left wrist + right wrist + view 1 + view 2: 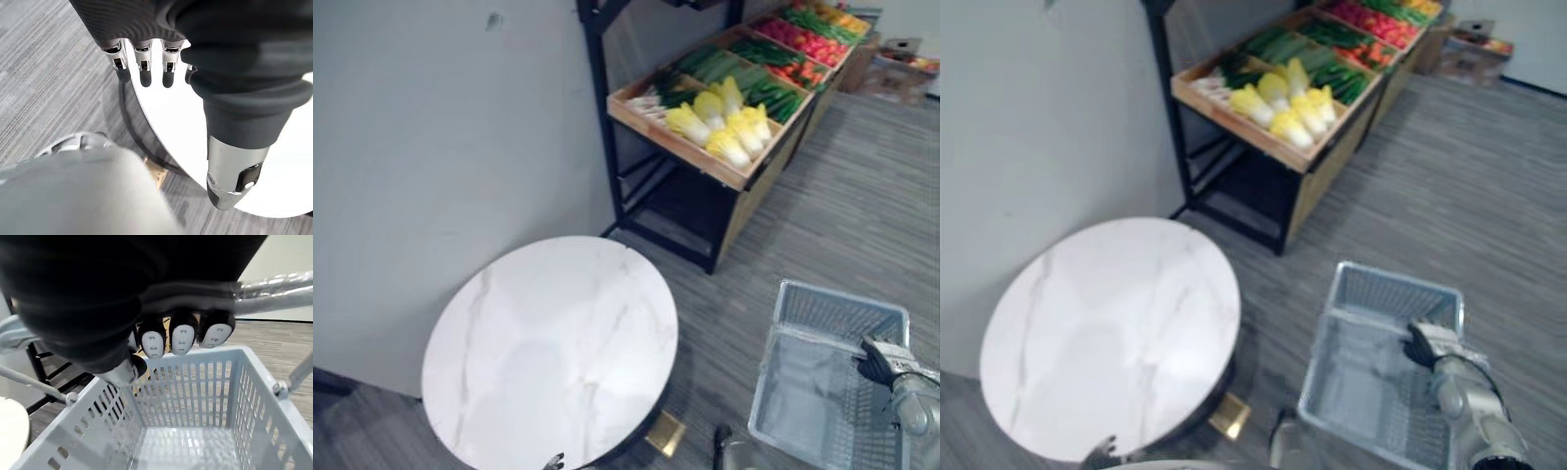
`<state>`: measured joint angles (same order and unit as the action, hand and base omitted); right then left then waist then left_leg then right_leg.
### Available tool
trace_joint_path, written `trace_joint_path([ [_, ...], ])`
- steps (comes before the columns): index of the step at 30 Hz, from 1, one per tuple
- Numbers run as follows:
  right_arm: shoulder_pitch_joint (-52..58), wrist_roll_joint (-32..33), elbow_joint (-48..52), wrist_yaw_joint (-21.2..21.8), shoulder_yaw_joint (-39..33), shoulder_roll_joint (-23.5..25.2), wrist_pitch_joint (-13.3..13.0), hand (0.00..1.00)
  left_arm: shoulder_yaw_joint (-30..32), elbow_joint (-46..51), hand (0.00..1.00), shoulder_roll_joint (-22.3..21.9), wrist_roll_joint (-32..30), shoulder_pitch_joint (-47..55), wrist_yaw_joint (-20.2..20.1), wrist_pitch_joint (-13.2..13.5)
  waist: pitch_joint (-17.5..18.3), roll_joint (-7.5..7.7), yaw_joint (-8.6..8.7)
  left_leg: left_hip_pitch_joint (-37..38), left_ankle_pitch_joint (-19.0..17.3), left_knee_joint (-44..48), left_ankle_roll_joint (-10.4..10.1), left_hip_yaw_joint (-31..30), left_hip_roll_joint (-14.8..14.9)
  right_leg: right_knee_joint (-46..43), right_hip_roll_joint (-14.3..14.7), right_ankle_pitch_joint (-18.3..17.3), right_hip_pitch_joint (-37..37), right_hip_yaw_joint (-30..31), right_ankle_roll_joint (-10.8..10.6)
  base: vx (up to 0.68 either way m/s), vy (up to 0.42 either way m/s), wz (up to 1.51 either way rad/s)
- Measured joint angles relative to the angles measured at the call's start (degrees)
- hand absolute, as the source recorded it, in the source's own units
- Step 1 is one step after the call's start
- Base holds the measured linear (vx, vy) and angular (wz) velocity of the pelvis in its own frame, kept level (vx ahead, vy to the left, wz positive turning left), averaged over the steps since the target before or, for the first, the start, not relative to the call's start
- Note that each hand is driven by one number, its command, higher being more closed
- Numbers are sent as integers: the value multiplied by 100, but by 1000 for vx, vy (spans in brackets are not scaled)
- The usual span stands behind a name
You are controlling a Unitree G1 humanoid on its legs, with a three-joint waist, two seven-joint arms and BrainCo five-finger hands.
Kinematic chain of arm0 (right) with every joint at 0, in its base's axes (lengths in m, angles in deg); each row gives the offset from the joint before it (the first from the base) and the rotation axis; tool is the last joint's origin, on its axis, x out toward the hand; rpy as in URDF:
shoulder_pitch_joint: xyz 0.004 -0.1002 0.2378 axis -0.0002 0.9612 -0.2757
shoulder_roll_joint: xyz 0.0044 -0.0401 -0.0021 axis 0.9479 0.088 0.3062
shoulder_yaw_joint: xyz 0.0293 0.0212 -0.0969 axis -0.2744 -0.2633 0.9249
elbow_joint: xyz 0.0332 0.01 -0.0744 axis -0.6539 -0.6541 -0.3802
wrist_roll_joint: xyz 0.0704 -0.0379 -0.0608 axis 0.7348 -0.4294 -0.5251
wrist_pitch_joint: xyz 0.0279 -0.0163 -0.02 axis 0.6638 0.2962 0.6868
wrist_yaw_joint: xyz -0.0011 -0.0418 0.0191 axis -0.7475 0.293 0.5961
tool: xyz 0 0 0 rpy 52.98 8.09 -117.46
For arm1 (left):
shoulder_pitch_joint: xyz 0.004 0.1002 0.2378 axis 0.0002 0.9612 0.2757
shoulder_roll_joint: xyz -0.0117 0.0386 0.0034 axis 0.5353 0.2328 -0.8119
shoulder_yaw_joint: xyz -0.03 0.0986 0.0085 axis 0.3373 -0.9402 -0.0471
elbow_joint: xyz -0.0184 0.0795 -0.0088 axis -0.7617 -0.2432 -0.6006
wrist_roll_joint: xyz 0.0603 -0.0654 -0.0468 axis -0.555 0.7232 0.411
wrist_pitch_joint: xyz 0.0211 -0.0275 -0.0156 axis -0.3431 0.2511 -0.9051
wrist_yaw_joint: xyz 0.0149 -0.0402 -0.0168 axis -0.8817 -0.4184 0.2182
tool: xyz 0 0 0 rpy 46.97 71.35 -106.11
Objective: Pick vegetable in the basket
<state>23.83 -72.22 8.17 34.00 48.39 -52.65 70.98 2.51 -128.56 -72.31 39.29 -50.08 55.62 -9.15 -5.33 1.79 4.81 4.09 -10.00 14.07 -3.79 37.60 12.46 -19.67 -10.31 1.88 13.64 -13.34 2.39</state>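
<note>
Flooring is grey plank [862,196]; a plain pale wall [431,147] bounds the left side. A round white marble table [548,343] stands against the wall, its near edge cut off. The left hand [143,61] hangs beside the table rim, fingers straight and apart.

A black-framed shelf [602,127] carries wooden crates [675,144]. The vegetables lie here: Chinese cabbages [724,122] nearest, then green vegetables [744,78] and red ones [808,44], too small to identify.

Open floor separates the shelf from the grey plastic basket [1393,282], which is well apart from the vegetables. The right hand [1422,345] is curled round the metal handle [279,281]. The basket's near end is cut off.
</note>
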Motion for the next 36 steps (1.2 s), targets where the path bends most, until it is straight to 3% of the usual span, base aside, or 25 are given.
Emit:
trace_joint_path([
  [1,-47,-1,-18,-18,0,6,5,100,-3,0,0,-20,-1,-8,-18,0,-6,6,-18,-47,12,73,32,-2,35,105,56,80,1,49,39,-103,-129,-134],
  [2,-325,-6,-138,-95,-11,1,55,100,-12,-5,0,-81,4,-2,-38,13,8,-222,-124,-169,58,-326,227,-134,97,952,407,669,-140,391,-46,-131,-45,-114],
  [3,-510,-6,-131,-143,-74,14,149,100,-18,-75,0,-157,15,-87,-51,54,9,-472,-174,-200,131,-417,-46,122,342,310,302,67,18,236,165,-102,-18,-105],
  [4,-514,-1,-134,-176,-108,36,161,100,-31,-88,0,-139,17,-155,-38,58,-3,-421,-161,-273,162,-340,-37,211,322,-308,24,-295,144,128,69,-6,-55,-67],
  [5,-515,7,-177,-187,-152,82,179,100,-149,-113,0,-76,23,-239,-25,66,-31,-347,-126,-393,165,-95,-45,291,359,-887,-458,-559,182,-3,-115,-25,-210,-47],
  [6,-574,7,-192,-187,-151,165,184,100,-249,-157,0,-37,27,-271,-23,53,-22,-308,-143,-624,163,265,-47,392,564,-821,-717,-625,116,-5,-580,-41,-347,-73],
  [7,-628,0,-135,-187,-149,260,150,100,-294,-180,0,-20,27,-258,-22,33,-29,-297,-170,-778,167,514,-63,465,789,-448,-777,-597,-9,7,-1137,-69,-440,-73],
  [8,-641,-4,-92,-186,-149,305,133,100,-295,-181,0,-13,27,-261,-23,21,-35,-277,-173,-811,206,556,-131,508,880,-251,-704,-730,-67,41,-1289,-57,-403,-70],
  [9,-653,-13,-62,-186,-144,317,116,100,-264,-193,0,-16,28,-253,-12,9,-57,-281,-184,-775,322,527,-307,596,985,-101,-535,-1043,-82,35,-1119,-53,-445,-60],
  [10,-647,-13,-51,-196,-164,288,153,100,-202,-235,0,-159,23,-264,-2,3,-134,-443,-149,-660,493,396,-464,607,1207,-231,-234,-1107,-60,44,-1001,-37,-351,-51],
  [11,-587,-13,-49,-201,-164,291,170,100,-185,-232,0,-163,26,-244,-13,5,-130,-485,-123,-556,602,332,-465,611,1272,-334,-133,-1184,-72,57,-884,-56,-502,-58],
  [12,-457,-20,35,-201,-159,318,200,100,-168,-209,0,-173,26,-169,2,16,-141,-487,-47,-329,865,307,-242,601,1410,-580,61,-1376,-73,169,-687,-55,-395,-48],
  [14,-341,-21,326,-209,-210,297,241,100,-122,-215,0,-177,27,-143,-2,21,-165,-439,-12,-312,984,457,-2,227,1428,-669,250,-1577,-48,465,-549,-81,-349,-73],
  [16,-289,-13,475,-236,-241,296,248,100,-66,-198,0,-135,27,-141,19,29,-265,-275,-13,-446,642,634,-42,-1050,820,-651,295,-1625,-50,832,-421,-55,-180,-81],
  [17,-289,-13,475,-245,-241,295,248,100,-30,-185,0,-142,27,-140,40,35,-293,-224,-16,-480,548,633,-56,-1354,595,-649,302,-1617,-50,938,-391,-48,-150,-82],
  [19,-295,-15,464,-255,-160,288,249,100,64,-108,0,-199,30,-95,83,67,-318,-202,-75,-682,174,642,-115,-2298,-174,-491,480,-1515,-84,1371,-254,-25,-108,-90],
  [21,-296,-7,462,-255,-12,286,233,100,52,-47,0,-212,29,-78,93,94,-315,-211,-138,-809,32,585,-83,-2583,-548,-359,633,-1402,-107,1628,-189,20,-15,-93],
  [26,-257,-3,531,-209,48,127,178,100,-27,9,0,-313,28,-160,78,144,-294,-470,-139,-772,14,-14,39,-2393,-739,91,777,-1165,-125,1879,-444,79,100,-51],
  [28,-258,-13,558,-207,51,81,215,100,7,8,0,-292,26,-234,74,144,-435,-473,-138,-1339,61,1089,-50,-2561,-713,440,685,-1117,-366,1947,-388,74,156,16],
  [29,-250,-17,530,-203,106,27,239,100,61,11,0,-292,40,-229,89,184,-507,-411,-205,-1662,-175,1251,-3,-2862,-818,624,591,-1109,-514,2035,-379,106,208,-1],
  [30,-316,-13,528,-203,158,-27,236,100,30,10,0,-328,35,-244,97,187,-521,-506,-284,-1699,-158,620,18,-3116,-903,711,547,-1106,-607,2116,-375,114,212,-15],
  [31,-349,-8,527,-204,195,-35,233,100,12,7,0,-367,37,-229,100,184,-521,-582,-315,-1711,-92,289,-22,-3227,-893,735,562,-1106,-634,2159,-377,109,206,-42],
  [32,-423,1,526,-202,341,-9,193,100,13,11,0,-460,39,-165,105,193,-509,-723,-389,-1625,326,-124,-50,-3229,-800,721,624,-1121,-641,2291,-403,124,175,-56],
  [33,-428,3,532,-199,496,49,146,100,62,5,0,-505,50,-141,119,187,-514,-720,-462,-1532,399,-159,55,-3104,-826,765,604,-1127,-693,2347,-394,211,210,-60],
  [36,-416,9,590,-160,749,113,-119,100,80,83,0,-484,45,-87,128,191,-527,-672,-503,-1641,-191,657,268,-2997,-905,788,421,-1183,-957,2338,-667,242,225,-21],
])
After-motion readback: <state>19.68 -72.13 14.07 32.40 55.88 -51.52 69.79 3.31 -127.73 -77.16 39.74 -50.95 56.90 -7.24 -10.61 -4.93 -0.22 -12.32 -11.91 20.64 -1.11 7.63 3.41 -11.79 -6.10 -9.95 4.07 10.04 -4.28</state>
